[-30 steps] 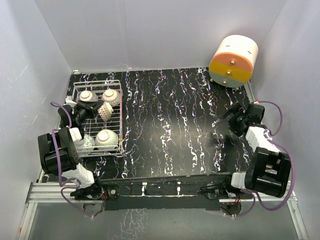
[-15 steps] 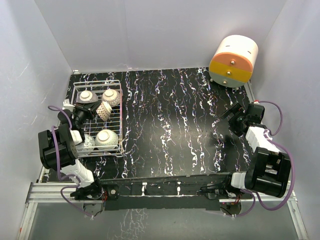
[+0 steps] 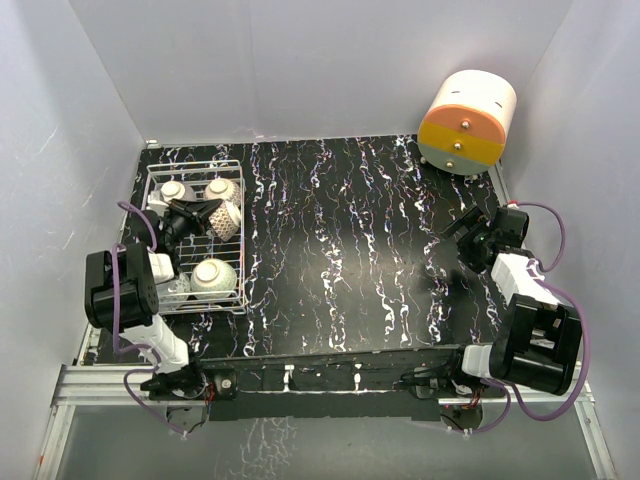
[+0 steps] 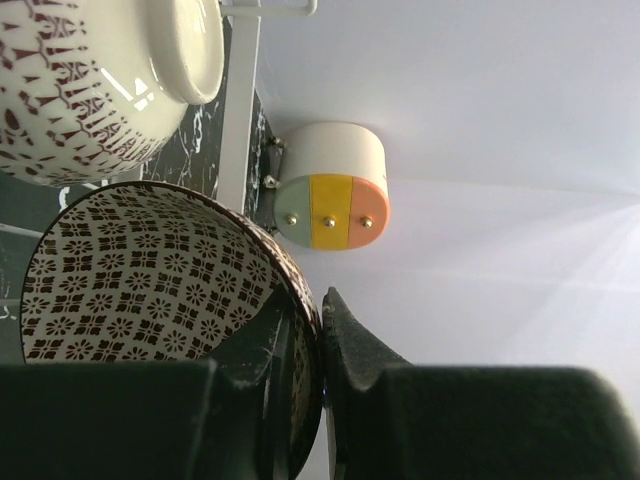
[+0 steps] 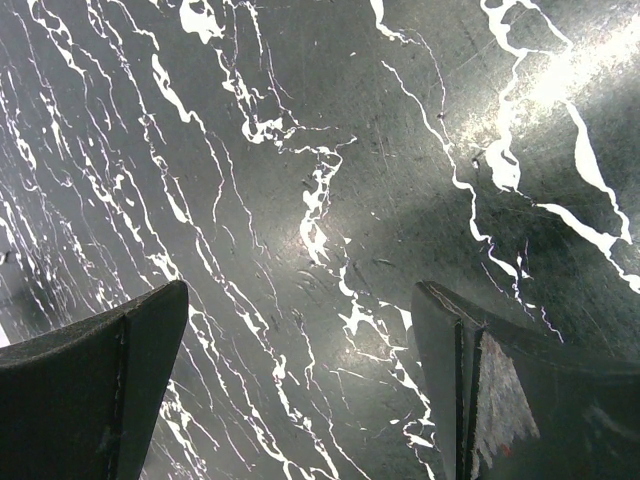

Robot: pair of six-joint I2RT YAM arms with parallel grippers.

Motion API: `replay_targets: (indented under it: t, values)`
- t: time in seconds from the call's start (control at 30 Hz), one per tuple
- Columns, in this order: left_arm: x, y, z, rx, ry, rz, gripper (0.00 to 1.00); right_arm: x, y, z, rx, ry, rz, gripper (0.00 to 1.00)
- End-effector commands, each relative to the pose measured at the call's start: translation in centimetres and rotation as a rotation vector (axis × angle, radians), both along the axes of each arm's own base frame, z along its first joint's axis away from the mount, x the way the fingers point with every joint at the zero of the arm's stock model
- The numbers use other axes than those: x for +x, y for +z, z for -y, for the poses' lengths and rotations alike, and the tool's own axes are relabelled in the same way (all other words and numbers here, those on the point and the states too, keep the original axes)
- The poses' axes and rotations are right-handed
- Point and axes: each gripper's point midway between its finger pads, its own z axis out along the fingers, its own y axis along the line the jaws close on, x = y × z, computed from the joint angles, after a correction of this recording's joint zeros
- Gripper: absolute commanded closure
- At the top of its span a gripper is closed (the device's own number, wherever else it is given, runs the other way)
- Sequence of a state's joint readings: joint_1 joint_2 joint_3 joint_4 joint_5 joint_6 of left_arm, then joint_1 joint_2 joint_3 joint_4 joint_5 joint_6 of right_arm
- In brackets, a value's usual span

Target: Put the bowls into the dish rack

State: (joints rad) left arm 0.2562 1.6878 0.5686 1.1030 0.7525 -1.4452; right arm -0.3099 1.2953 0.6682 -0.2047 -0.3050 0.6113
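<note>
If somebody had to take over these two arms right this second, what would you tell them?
The left gripper is shut on the rim of the lattice bowl, held tilted over the dish rack.
The right gripper is open and empty, over the bare table.
Done: back-left bowl, back-right bowl and front bowl are in the rack; a fourth bowl is partly hidden by the left arm.
Left: set the lattice bowl down and let go.

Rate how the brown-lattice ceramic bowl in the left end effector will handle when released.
Probably rigid and chip-prone: the small round brown-lattice ceramic bowl looks glazed and hangs over the white wire dish rack. Likely slippery: the left end effector pinches only its thin rim. Held tilted on edge, it may roll once released.
</note>
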Motion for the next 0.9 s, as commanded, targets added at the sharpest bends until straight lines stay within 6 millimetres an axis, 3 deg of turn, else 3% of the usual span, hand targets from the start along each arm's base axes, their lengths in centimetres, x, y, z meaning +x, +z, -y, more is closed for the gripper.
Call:
replay_targets:
  t: [0.0, 0.3, 0.43, 0.67, 0.87]
  values:
    - [-0.7, -4.6, 1.7, -0.046, -0.047, -0.172, 1.0, 0.7, 0.9, 0.8, -0.034, -0.017, 0.052, 0.03]
    - [-2.5, -8.7, 1.0, -0.007, -0.03, -0.316, 1.0, 0.7, 0.7, 0.7, -0.033, -0.014, 0.049, 0.02]
    - [-4.0, -10.4, 0.1, 0.063, -0.006, -0.402, 0.84, 0.6, 0.6, 0.7, -0.03, -0.013, 0.048, 0.02]
    - [-4.8, -10.5, -1.6, 0.155, 0.022, -0.44, 0.53, 0.7, 0.6, 0.6, -0.025, -0.007, 0.051, 0.02]
    - [-5.4, -11.3, -1.8, 0.154, 0.025, -0.472, 0.51, 0.7, 0.7, 0.5, -0.024, -0.005, 0.054, 0.02]
